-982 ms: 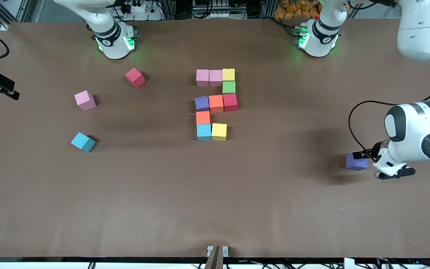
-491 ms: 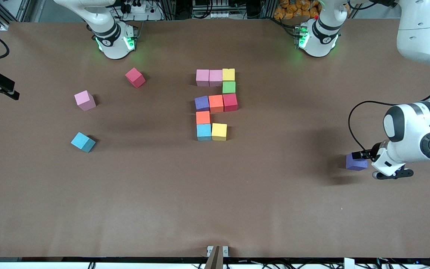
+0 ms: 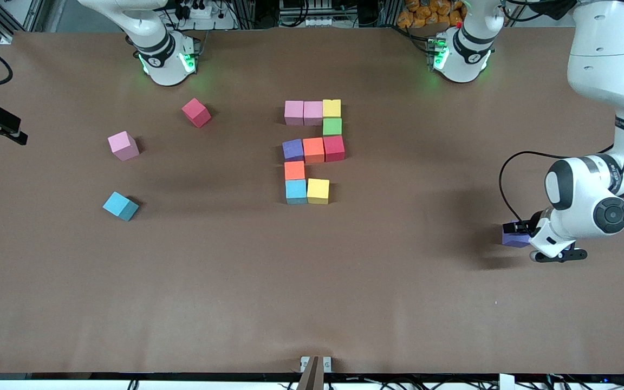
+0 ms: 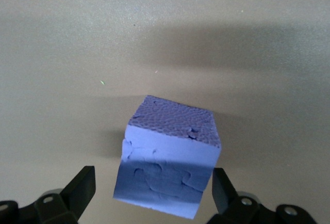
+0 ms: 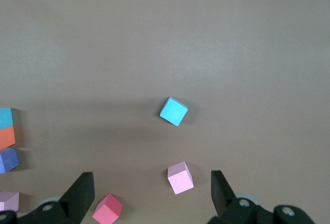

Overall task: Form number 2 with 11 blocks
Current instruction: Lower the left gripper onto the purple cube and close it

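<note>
Straddling the purple block (image 4: pixel 167 170) with my left gripper (image 4: pixel 153 193) open, nothing held
Closing off-centre could twist it; right gripper (image 5: pixel 152 195) waits open

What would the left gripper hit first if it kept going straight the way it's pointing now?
Most likely the loose purple block: it sits between the open fingers of the left gripper, with the table under it. How close they are is unclear.
</note>
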